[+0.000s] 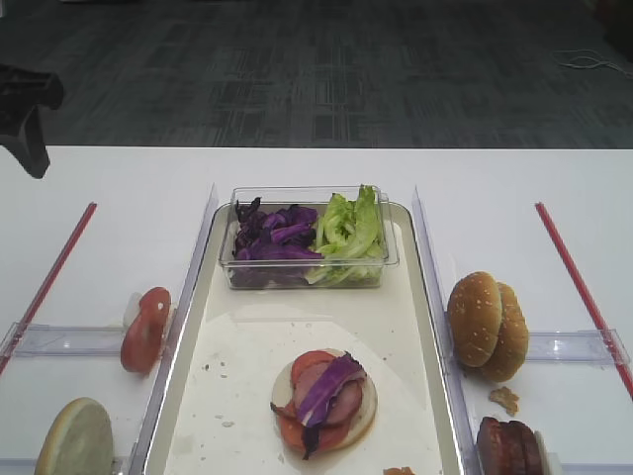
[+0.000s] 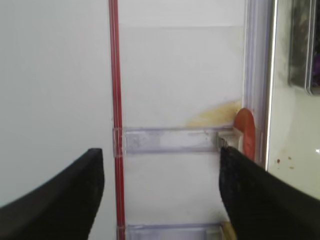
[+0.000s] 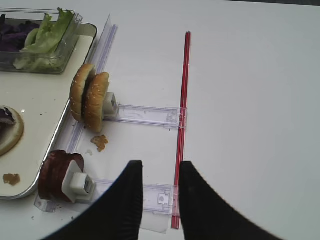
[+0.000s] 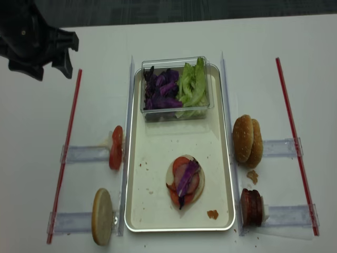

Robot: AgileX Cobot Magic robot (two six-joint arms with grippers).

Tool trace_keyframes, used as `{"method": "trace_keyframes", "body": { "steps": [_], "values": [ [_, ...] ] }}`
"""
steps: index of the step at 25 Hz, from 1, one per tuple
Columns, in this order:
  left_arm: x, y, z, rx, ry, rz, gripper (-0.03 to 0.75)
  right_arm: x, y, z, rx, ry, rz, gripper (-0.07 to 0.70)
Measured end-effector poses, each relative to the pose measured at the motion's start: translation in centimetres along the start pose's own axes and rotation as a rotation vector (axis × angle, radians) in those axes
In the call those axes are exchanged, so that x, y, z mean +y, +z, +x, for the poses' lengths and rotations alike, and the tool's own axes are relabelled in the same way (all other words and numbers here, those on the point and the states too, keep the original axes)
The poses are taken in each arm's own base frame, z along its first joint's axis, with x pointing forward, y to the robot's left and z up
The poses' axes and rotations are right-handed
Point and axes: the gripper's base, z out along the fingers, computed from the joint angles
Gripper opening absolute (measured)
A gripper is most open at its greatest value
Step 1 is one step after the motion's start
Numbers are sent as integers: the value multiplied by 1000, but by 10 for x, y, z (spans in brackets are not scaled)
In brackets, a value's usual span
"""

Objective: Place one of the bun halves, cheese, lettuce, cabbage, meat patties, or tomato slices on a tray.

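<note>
The cream tray point(image 1: 213, 396) lies mid-table. On it sits a bun half topped with tomato, meat and purple cabbage point(image 1: 326, 396). A clear tub at its far end holds cabbage point(image 1: 275, 237) and lettuce point(image 1: 348, 230). Two bun halves point(image 1: 487, 325) and the meat patties point(image 1: 509, 447) stand on edge right of the tray. Tomato slices point(image 1: 145, 329) and another bun half point(image 1: 77, 440) stand to its left. Some cheese shows by the tomato slices. My left gripper point(image 2: 160, 152) hangs wide open over the table, short of the tomato slices point(image 2: 245, 134), its arm point(image 4: 37, 45) far left. My right gripper point(image 3: 160, 165) is open and empty well away from the patties point(image 3: 57, 175).
Red strips point(image 1: 59, 267) point(image 1: 579, 287) run along both sides of the table. Clear plastic holders point(image 1: 59, 339) point(image 3: 145, 116) carry the upright food. A crumb point(image 1: 504, 399) lies between the buns and patties. Clear rails point(image 1: 198, 247) flank the tray.
</note>
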Motion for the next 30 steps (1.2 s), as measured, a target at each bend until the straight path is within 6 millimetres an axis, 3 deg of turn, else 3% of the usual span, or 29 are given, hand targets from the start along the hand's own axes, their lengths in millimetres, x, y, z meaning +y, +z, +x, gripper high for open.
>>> {"method": "trace_keyframes", "body": {
  "steps": [19, 30],
  "values": [
    [9, -62, 155, -169, 2, 10, 453, 0, 0, 0, 0, 0, 0, 216],
    [13, -53, 226, -242, 5, 13, 453, 0, 0, 0, 0, 0, 0, 216]
  ]
}}
